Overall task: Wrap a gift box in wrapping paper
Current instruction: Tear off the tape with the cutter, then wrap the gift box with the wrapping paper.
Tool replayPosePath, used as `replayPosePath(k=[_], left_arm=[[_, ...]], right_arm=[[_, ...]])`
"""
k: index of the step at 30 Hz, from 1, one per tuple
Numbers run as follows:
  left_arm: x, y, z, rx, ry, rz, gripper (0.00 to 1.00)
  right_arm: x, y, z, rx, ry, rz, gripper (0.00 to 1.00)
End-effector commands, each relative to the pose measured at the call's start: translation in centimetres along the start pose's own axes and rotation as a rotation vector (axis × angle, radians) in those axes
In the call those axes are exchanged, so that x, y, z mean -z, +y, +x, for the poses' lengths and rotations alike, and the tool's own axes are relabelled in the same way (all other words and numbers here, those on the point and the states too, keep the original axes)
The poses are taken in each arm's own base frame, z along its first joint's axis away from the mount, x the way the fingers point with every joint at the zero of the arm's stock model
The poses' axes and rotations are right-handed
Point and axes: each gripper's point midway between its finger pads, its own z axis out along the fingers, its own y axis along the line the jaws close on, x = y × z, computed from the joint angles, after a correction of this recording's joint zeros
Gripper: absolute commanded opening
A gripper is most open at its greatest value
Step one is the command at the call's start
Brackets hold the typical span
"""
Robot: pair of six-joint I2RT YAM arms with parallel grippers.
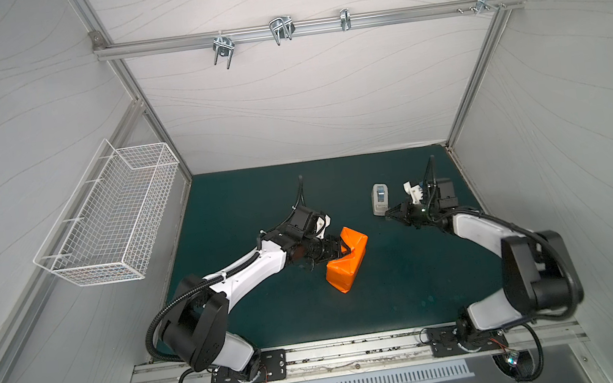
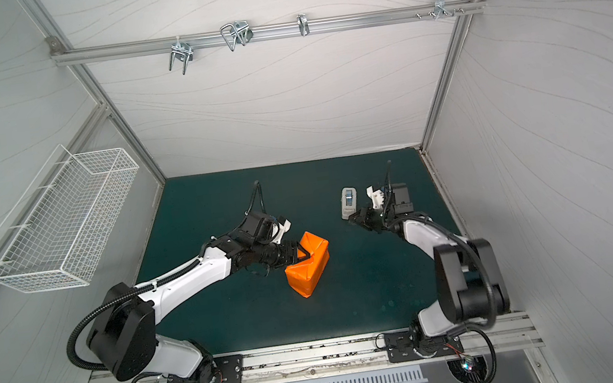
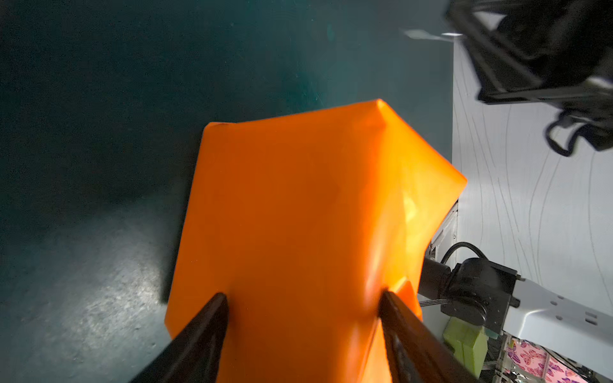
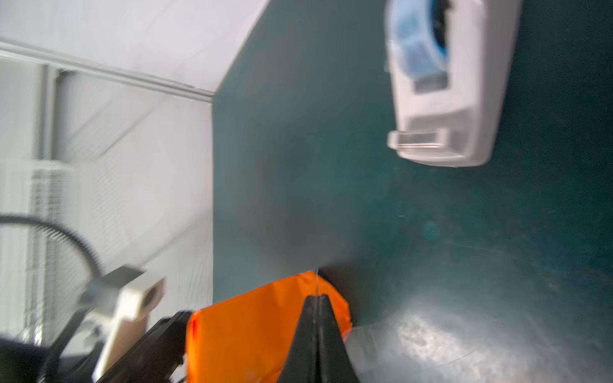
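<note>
Left gripper [image 1: 345, 248] jaws spread, clamping the wrapping paper [image 1: 347, 275] mid-worktop [image 1: 272, 316], gift box hidden inside; right gripper [image 1: 389, 214] jaws pressed together beside the tape dispenser [image 1: 379, 199]; folds could spring open if the clamp slips.

Green mat [image 1: 272, 316]: wrapping paper [image 1: 347, 265], tape dispenser [image 1: 380, 199].

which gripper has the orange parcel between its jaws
The left gripper: its jaws grip the wrapping paper on both sides, while the right gripper is shut near the tape dispenser.

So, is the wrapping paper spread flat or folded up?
Folded: the wrapping paper forms a compact, creased orange parcel, not a flat sheet.
</note>
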Motion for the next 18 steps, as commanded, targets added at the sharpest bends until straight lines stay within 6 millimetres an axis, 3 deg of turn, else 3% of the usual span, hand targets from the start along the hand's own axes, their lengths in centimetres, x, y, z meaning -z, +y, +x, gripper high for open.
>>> replayPosePath(k=[1,5,14,18], left_arm=[[-1.1,2.6,1.2,0.030,0.040,-0.093,0.73],[-1.1,2.6,1.2,0.027,0.041,-0.099,0.73],[-1.1,2.7,1.2,0.024,0.049,-0.104,0.73],[-1.4,2.8,1.2,0.030,0.049,-0.101,0.73]], right_arm=[[2.2,4.4,2.4,0.119,0.097,-0.110,0.00],[3.9,7.8,4.6,0.176,0.199,-0.192,0.00],[4.2,13.1,10.0,0.249,0.399,-0.312,0.00],[3.3,14.3,11.7,0.259,0.475,-0.365,0.00]])
